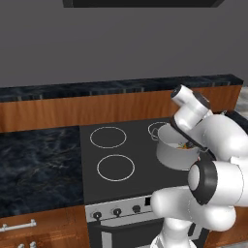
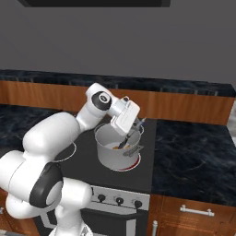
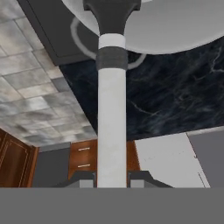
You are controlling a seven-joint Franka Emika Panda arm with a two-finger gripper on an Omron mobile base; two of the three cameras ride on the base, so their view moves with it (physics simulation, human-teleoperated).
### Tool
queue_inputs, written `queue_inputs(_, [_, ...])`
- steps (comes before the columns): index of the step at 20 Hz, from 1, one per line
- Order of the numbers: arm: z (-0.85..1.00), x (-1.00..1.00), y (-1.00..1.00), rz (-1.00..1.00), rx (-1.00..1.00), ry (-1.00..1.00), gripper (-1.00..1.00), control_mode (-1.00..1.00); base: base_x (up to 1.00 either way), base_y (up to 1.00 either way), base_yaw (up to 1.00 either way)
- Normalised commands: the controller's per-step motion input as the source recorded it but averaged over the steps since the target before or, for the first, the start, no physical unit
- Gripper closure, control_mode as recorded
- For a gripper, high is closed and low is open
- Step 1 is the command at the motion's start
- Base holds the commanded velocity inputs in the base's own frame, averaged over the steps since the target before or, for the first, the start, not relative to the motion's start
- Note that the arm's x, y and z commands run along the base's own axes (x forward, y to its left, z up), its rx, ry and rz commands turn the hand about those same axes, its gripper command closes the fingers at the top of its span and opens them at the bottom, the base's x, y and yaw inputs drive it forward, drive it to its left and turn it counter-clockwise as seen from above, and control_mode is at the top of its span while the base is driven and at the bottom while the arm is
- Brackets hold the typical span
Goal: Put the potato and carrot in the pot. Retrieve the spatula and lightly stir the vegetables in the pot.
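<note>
The pot (image 2: 117, 150) stands on the stove's (image 1: 126, 164) front right burner, with an orange piece, likely the carrot (image 2: 114, 146), lying inside. The gripper (image 2: 130, 130), tilted over the pot's rim, has its fingers (image 3: 84, 179) closed against the pale handle of the spatula (image 3: 111, 109), whose dark end dips inside the pot. Judgement: stirring is in hand; next, a small, gentle sweep clear of the wall.

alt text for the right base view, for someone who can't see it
The white arm holds a spatula in its gripper, blade down inside the silver pot on the black stovetop. Something orange lies in the pot; dark marble counter lies to the right.
</note>
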Motion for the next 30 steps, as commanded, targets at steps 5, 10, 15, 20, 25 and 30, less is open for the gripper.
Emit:
queue_inputs(5, [-0.18, 0.00, 0.00, 0.00, 0.00, 0.00, 1.00, -1.00, 0.00, 0.00, 0.00])
queue_inputs(10, [-0.42, 0.16, 0.00, 0.00, -0.02, 0.00, 1.00, -1.00, 0.00, 0.00, 0.00])
queue_inputs(15, [-0.06, 0.37, 0.00, 0.00, -0.05, 0.00, 1.00, -1.00, 0.00, 0.00, 0.00])
queue_inputs(20, [0.00, 0.28, 0.00, 0.00, -0.05, 0.00, 1.00, -1.00, 0.00, 0.00, 0.00])
queue_inputs(25, [0.02, 0.10, 0.00, 0.00, -0.08, 0.00, 1.00, -1.00, 0.00, 0.00, 0.00])
queue_inputs(30, [0.00, 0.00, -0.02, 0.00, -0.09, 0.00, 1.00, -1.00, 0.00, 0.00, 0.00])
